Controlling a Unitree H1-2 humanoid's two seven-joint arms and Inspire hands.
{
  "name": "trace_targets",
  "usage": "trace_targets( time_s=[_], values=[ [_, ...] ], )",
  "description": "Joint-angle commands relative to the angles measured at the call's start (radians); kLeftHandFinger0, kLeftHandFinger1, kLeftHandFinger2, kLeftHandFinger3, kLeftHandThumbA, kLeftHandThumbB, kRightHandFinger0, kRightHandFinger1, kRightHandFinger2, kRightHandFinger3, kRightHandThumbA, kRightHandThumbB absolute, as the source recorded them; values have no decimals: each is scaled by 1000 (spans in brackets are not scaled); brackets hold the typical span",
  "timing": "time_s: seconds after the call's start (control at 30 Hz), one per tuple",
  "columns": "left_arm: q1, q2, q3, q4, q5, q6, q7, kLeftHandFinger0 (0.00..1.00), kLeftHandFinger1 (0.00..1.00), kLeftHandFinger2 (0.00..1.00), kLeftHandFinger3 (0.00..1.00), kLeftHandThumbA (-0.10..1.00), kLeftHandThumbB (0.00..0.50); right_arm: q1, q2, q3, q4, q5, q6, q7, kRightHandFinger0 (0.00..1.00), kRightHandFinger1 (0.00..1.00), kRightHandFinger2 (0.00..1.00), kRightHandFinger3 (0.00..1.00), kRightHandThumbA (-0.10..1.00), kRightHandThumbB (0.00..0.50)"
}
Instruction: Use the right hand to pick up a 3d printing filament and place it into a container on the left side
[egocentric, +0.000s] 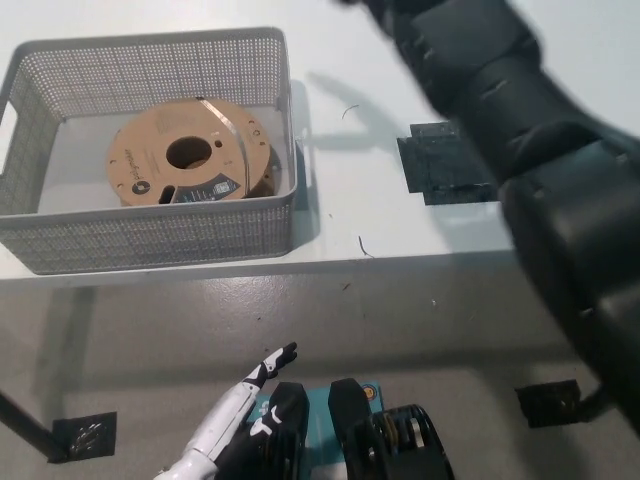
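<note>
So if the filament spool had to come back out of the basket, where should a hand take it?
Probably from straight above. The filament spool lies nearly flat in the mesh basket, cardboard face up, right edge close to the wall, so side access looks blocked. Its open centre hole faces up: fingers in the hole and over the rim seems the easiest hold.

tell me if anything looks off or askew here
Only small things. The filament spool lies flat in the grey mesh basket, pushed toward its right wall rather than centred. A dark square patch sits on the white table. Nothing looks spilled or damaged.
</note>
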Motion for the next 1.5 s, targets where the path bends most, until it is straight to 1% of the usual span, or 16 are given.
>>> trace_targets(
  time_s=[0.0,0.1,0.2,0.23,0.27,0.33,0.47,0.57,0.63,0.67,0.77,0.97,1.03,1.17,1.33,1.47],
  values=[
    [-11,14,8,-14,-17,-11,-5,1000,1000,1000,1000,1000,293,-77,-107,4,-169,6,-57,104,1000,1000,1000,1000,974,381],
    [-8,8,11,-7,-16,-16,5,1000,1000,1000,1000,1000,290,-30,-182,-7,-338,29,-10,160,1000,1000,1000,1000,972,384],
    [1,2,12,-4,-12,-20,14,1000,1000,1000,1000,1000,313,39,-248,-39,-532,74,59,195,1000,1000,1000,1000,877,492],
    [3,1,12,-5,-13,-18,14,1000,1000,1000,1000,1000,315,58,-255,-55,-583,96,86,201,1000,1000,1000,1000,853,500],
    [7,2,12,-7,-15,-18,14,1000,1000,1000,1000,1000,321,89,-277,-55,-653,99,95,210,1000,1000,1000,1000,863,476],
    [8,0,16,-4,-19,-20,17,1000,1000,1000,1000,1000,314,165,-312,-74,-828,105,145,190,1000,1000,1000,1000,871,487],
    [2,-4,25,4,-13,-27,35,1000,1000,1000,1000,1000,309,293,-363,-111,-1101,140,174,197,1000,1000,1000,1000,871,399],
    [3,1,35,7,-24,-41,40,1000,1000,1000,1000,1000,288,392,-372,-144,-1285,175,203,185,1000,1000,1000,1000,867,394],
    [0,-4,40,19,-28,-55,51,1000,1000,1000,1000,1000,276,479,-334,-185,-1428,229,211,149,1000,1000,1000,1000,871,342],
    [5,-6,42,21,-24,-58,59,1000,1000,1000,1000,1000,276,543,-306,-199,-1519,255,226,127,1000,1000,1000,1000,927,333],
    [6,-15,41,35,-31,-67,63,1000,1000,1000,1000,1000,269,701,-235,-201,-1735,272,246,68,1000,1000,1000,1000,948,382],
    [18,-17,39,41,-17,-69,80,1000,1000,1000,1000,1000,278,962,-178,-109,-1980,195,90,58,1000,1000,1000,1000,1000,376],
    [19,-17,40,45,-17,-68,77,1000,1000,1000,1000,1000,276,1048,-160,-79,-2038,155,40,58,1000,1000,1000,1000,1000,425],
    [25,-19,36,47,-15,-68,77,1000,1000,1000,1000,1000,282,1141,-133,-65,-2080,135,-18,54,1000,1000,1000,1000,1000,411],
    [29,-17,35,44,-11,-69,85,1000,1000,1000,1000,1000,281,1235,-98,-47,-2182,127,-10,42,1000,1000,1000,1000,1000,422],
    [24,-13,35,43,-18,-69,83,1000,1000,1000,1000,1000,280,1299,-93,-33,-2184,135,-84,58,1000,1000,1000,1000,1000,434]
  ],
)
